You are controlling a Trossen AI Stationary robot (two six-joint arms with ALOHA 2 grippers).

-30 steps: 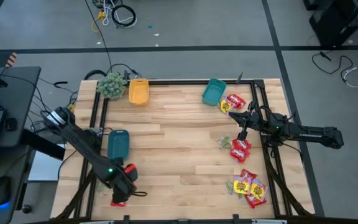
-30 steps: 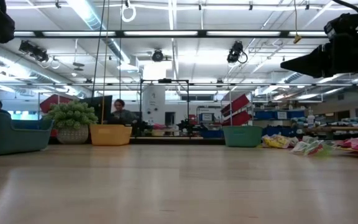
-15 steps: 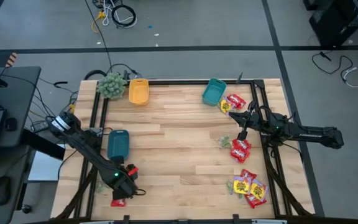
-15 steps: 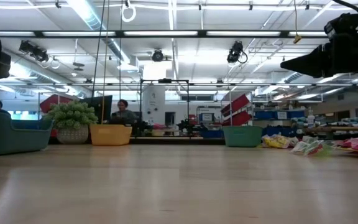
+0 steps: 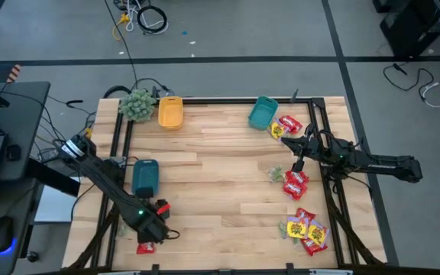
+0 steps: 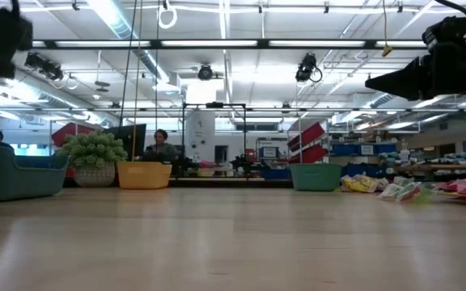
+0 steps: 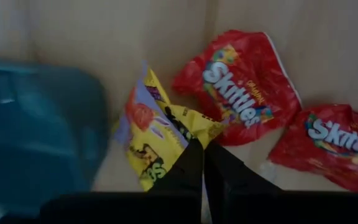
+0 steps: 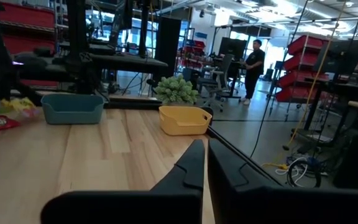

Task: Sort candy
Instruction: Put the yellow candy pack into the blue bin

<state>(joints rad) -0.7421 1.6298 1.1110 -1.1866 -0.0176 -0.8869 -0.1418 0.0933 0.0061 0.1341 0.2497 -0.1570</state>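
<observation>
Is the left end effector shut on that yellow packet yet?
Shut, but not on it: in the left wrist view the left end effector has its fingers pressed together, above the yellow packet on the table.

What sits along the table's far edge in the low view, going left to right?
Blue bin → fuzzy green plant → orange bin → teal bin → loose candy packets.

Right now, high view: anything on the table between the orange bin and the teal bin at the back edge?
Nothing. In the high view, bare wood runs from the orange bin to the teal bin.
</observation>
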